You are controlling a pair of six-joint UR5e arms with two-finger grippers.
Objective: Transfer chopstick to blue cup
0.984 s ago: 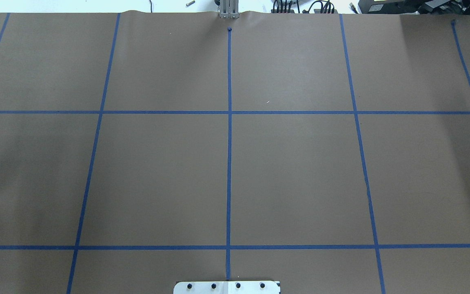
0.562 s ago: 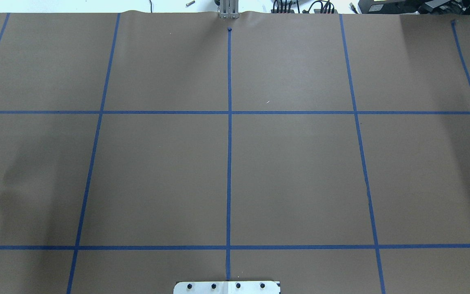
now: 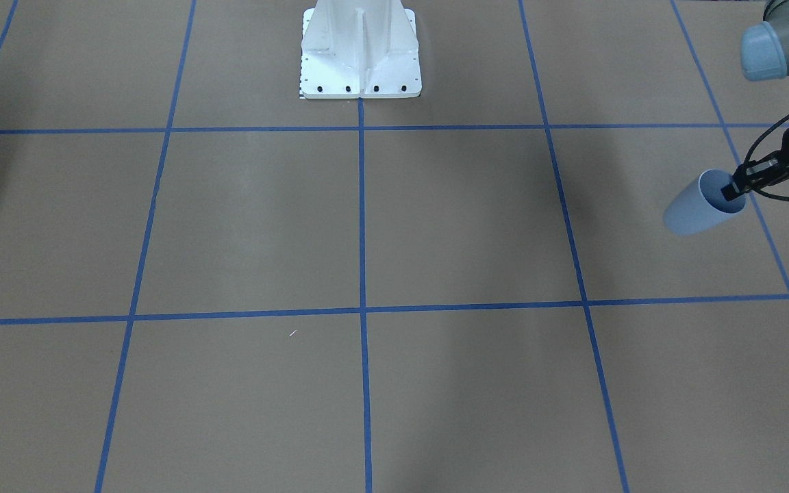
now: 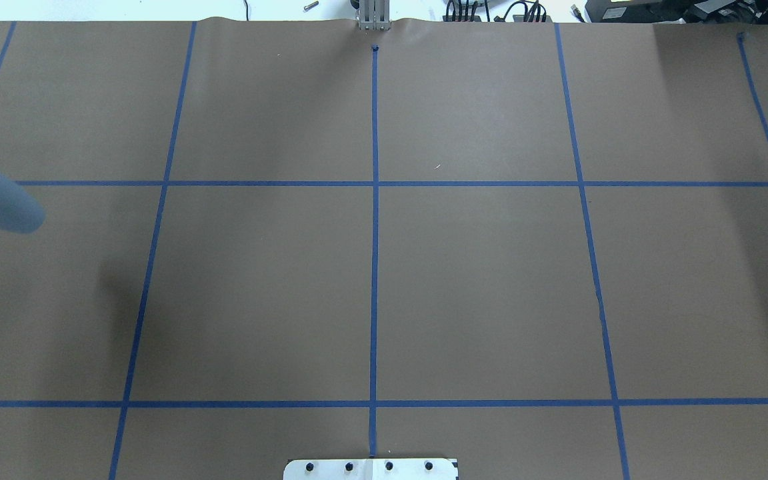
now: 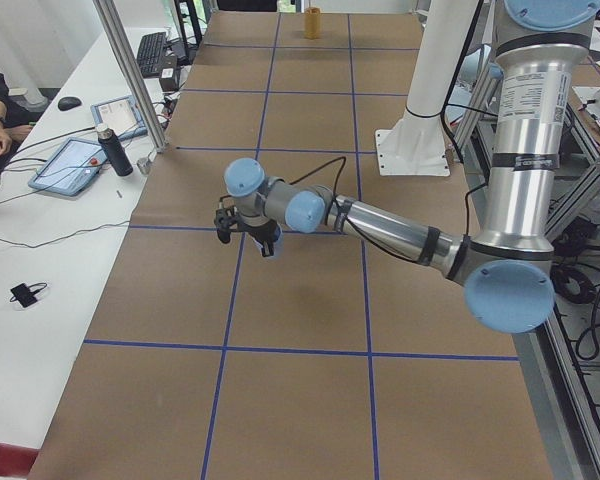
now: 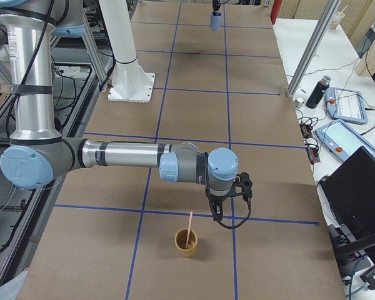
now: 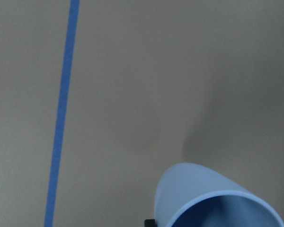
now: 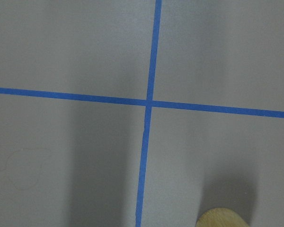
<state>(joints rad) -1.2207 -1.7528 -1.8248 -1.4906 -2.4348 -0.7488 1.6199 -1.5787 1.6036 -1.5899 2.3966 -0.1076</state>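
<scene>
Front view: left gripper [image 3: 735,190] is pinching the rim of the blue cup [image 3: 701,204], one finger inside the mouth. The cup is tilted and held off the table [image 3: 435,226], at that view's right edge.

Overhead: the same cup shows at the far left edge. No chopstick here.

Left side view: the near arm holds the cup over a tape line, in mid-table.

Right side view: chopstick [image 6: 189,224] stands leaning in a tan cup [image 6: 186,243] at the table's near end, well apart from the blue cup at the far end. Right gripper [image 6: 217,211] hangs just beside the tan cup and above it. It's spread open.

Left wrist: only the blue cup's rim and wall.

Right wrist: only the edge of the tan cup's rim at the bottom, no fingers visible.

Handling, my guess: the stick is light, thin, stiff and probably smooth, so it could twist in a pinch. Grab the upper stretch that sticks out above the rim and lift straight out. The tan cup looks light and may tip if dragged.

Count: 1 chopstick, 2 cups (1 blue, 1 tan).
</scene>
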